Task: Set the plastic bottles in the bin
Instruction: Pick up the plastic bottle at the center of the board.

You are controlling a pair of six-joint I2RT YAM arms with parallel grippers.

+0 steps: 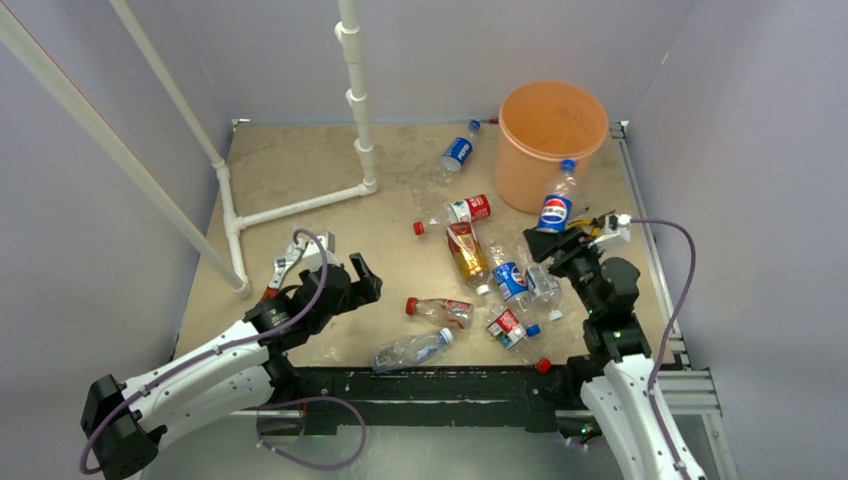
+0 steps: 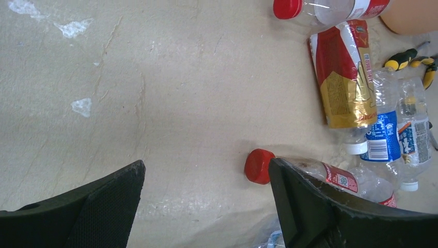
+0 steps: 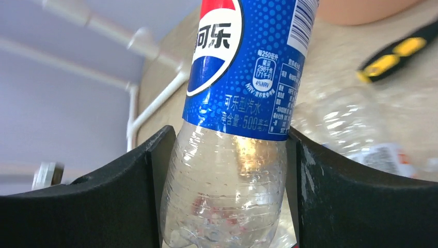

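My right gripper (image 1: 558,240) is shut on the clear lower body of a blue-labelled plastic bottle (image 1: 556,206), held upright with its blue cap up, just in front of the orange bin (image 1: 515,165). In the right wrist view both fingers press on that bottle (image 3: 243,77). Several other plastic bottles lie on the table: a blue-labelled one (image 1: 458,152) at the back, a red-labelled one (image 1: 462,211), an amber-labelled one (image 1: 466,250), another blue one (image 1: 509,279). My left gripper (image 1: 345,275) is open above bare table, its right finger beside a red-capped bottle (image 2: 343,179).
A white pipe frame (image 1: 357,100) stands at the back left. Yellow-and-black pliers (image 2: 408,58) lie near the bin's foot. More bottles (image 1: 412,349) lie close to the near edge between the arms. Walls enclose the table on three sides.
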